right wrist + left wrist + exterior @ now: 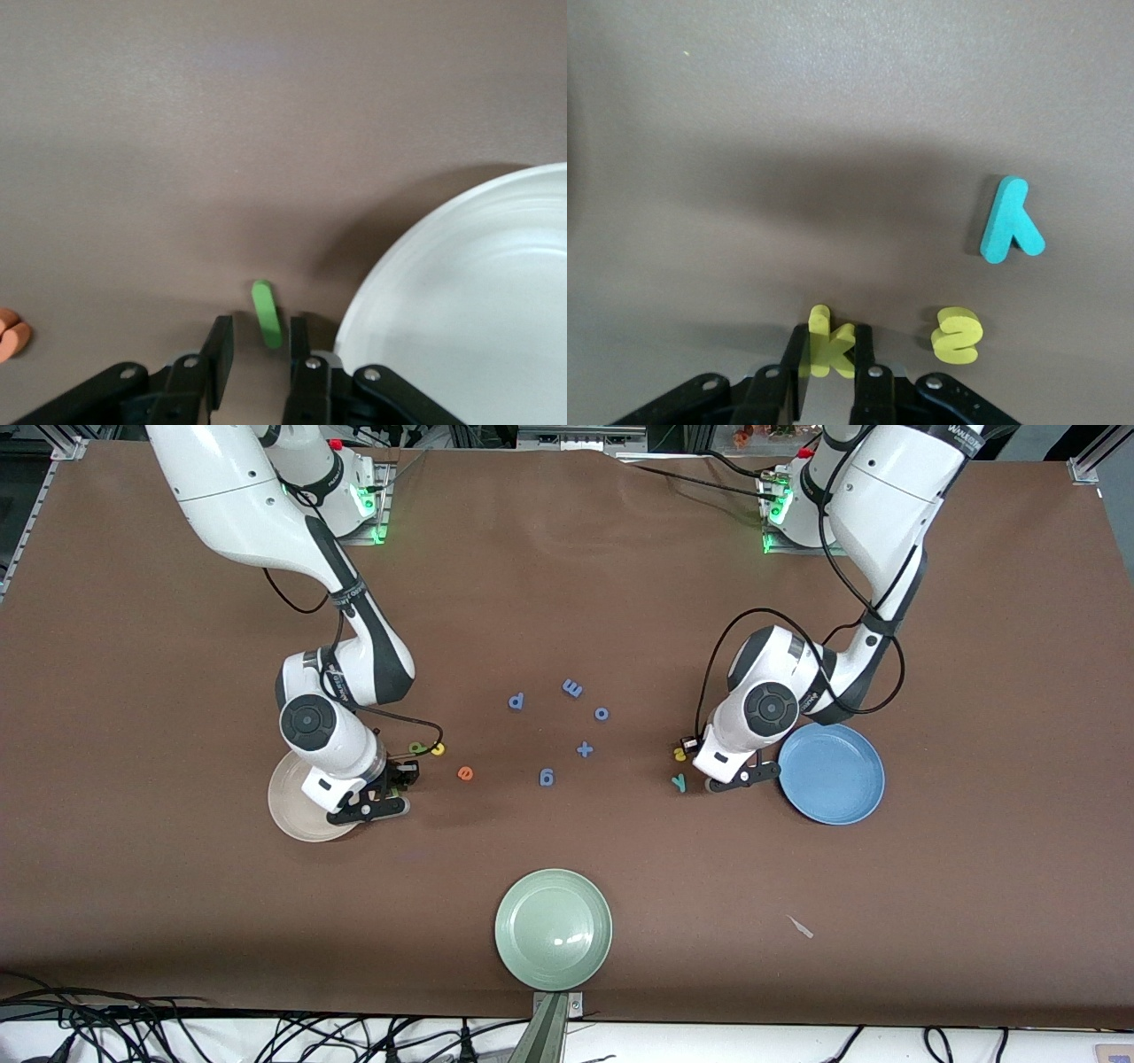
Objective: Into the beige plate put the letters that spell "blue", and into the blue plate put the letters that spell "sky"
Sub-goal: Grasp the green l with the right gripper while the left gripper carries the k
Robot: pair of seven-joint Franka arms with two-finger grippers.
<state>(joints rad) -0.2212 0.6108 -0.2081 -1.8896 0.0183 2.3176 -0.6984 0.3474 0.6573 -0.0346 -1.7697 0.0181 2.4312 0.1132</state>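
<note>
My left gripper [831, 332] is down on the table beside the blue plate [833, 775], shut on the yellow k [828, 345]. In the front view its hand [711, 760] hides the k. The yellow s [679, 754] [957, 335] and teal y [679, 782] [1008, 221] lie loose close by. My right gripper [261, 332] [390, 779] is low beside the beige plate [288, 797] [461, 310], open, with the green l [267, 314] lying between its fingers and a gap on each side. The orange e [465, 773] [11, 335], yellow u [437, 749] and dark green b [416, 748] lie near it.
Several blue letters [547, 778] are scattered mid-table between the two arms. A pale green plate [553, 928] sits nearest the front camera. A small white scrap [801, 926] lies toward the left arm's end.
</note>
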